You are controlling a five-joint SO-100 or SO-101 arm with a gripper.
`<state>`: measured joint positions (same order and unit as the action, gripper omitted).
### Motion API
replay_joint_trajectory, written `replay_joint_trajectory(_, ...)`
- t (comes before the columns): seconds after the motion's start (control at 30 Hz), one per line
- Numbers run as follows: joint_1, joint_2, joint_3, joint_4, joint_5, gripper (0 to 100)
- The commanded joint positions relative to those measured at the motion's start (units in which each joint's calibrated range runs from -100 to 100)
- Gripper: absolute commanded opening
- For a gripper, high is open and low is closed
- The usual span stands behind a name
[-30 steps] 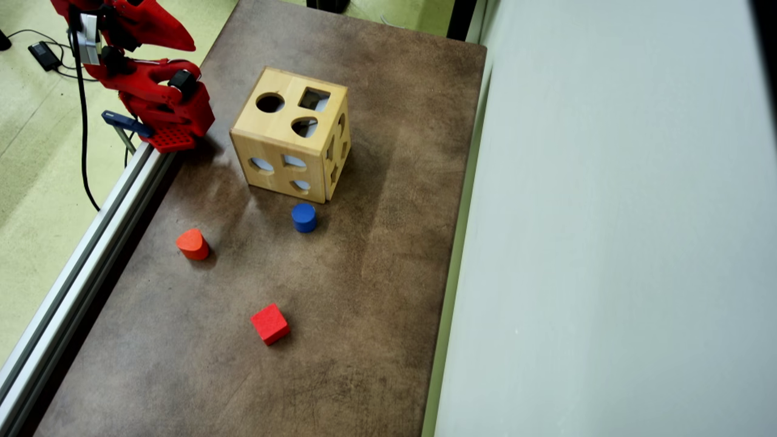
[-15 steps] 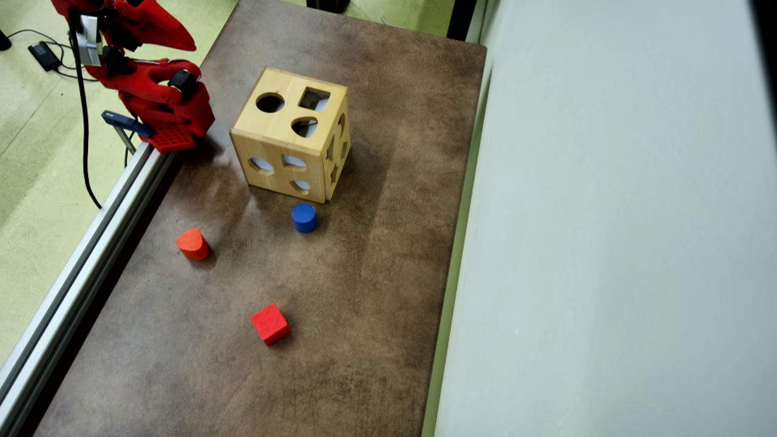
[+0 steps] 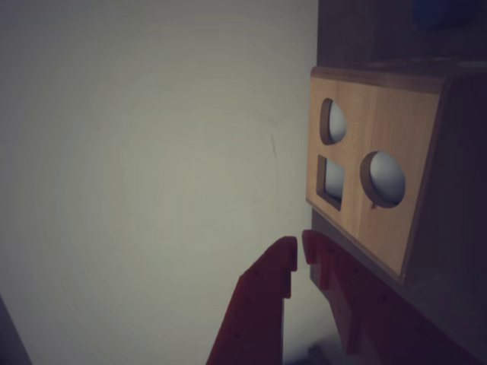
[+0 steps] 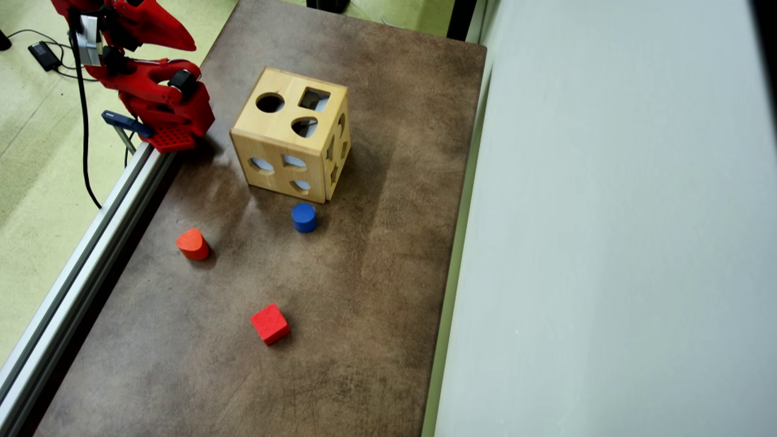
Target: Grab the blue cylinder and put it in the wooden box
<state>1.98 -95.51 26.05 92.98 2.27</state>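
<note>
The blue cylinder [image 4: 303,216] stands upright on the brown table, just in front of the wooden box [image 4: 261,130] in the overhead view. In the wrist view it is only a blurred blue patch [image 3: 441,11] at the top edge, beyond the box [image 3: 365,129]. My red gripper [image 4: 182,41] is folded back over the arm's base at the top left, far from both. In the wrist view my gripper [image 3: 299,255] has its fingertips almost touching, with nothing between them, and points toward the grey wall beside the box.
A red-orange rounded block [image 4: 192,243] and a red cube [image 4: 269,323] lie on the table [image 4: 376,273]. An aluminium rail [image 4: 91,255] runs along the left edge. A grey wall [image 4: 607,243] borders the right side. The arm's base [image 4: 164,112] sits left of the box.
</note>
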Motion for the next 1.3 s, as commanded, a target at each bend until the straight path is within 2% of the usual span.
replay_joint_trajectory(0.0, -0.3, 0.3, 0.2, 0.0, 0.0, 2)
replay_joint_trajectory(0.33, 0.3, 1.0, 0.3, -0.5, -0.4, 3)
replay_joint_trajectory(0.53, 0.4, 8.6, 0.2, -0.8, -0.5, 2)
replay_joint_trajectory(0.97, 0.7, 59.0, -17.1, -0.9, -0.1, 2)
replay_joint_trajectory(1.13, 6.8, 77.0, -23.6, -1.3, -0.1, 3)
replay_joint_trajectory(1.27, 12.3, 89.5, -26.0, -6.6, 0.0, 3)
